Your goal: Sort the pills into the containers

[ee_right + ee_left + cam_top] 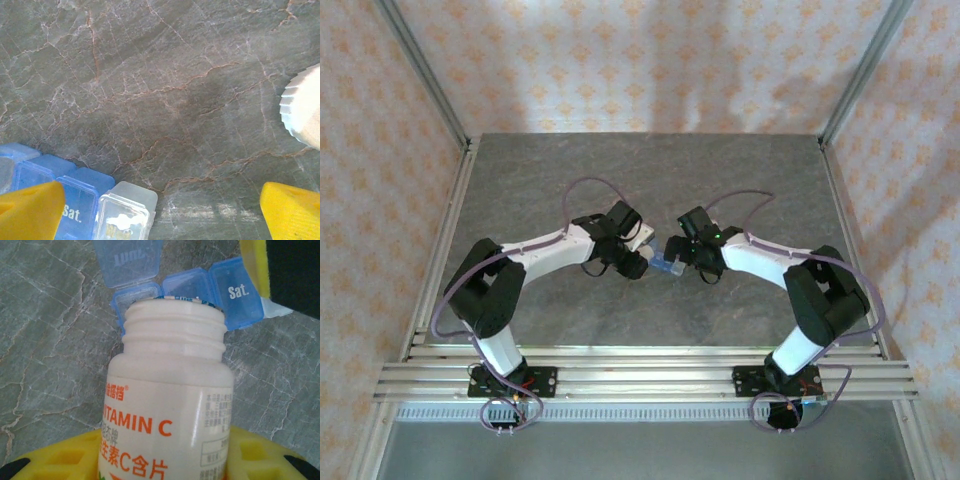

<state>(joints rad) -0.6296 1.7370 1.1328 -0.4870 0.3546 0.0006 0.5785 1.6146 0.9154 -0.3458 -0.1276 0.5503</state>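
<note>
Left gripper (160, 469) closed on an uncapped white vitamin C bottle (172, 390); right gripper (161, 215) spread fully wide, holding nothing.

Grey marbled table (620, 180): both grippers meet near its middle, with the blue pill box (667, 265) lying flat between them. Bottle body sits between the yellow fingers (55, 462), threaded neck pointing at the pill box. Its open mouth is just over one compartment whose lid (129, 260) stands flipped up; the "Sat." compartment (237, 292) is shut. One yellow finger (30, 210) of the right gripper overlaps the Sat. end of the box; contact cannot be told. White ribbed cap (302, 107) lies on the table, apart from the box.
</note>
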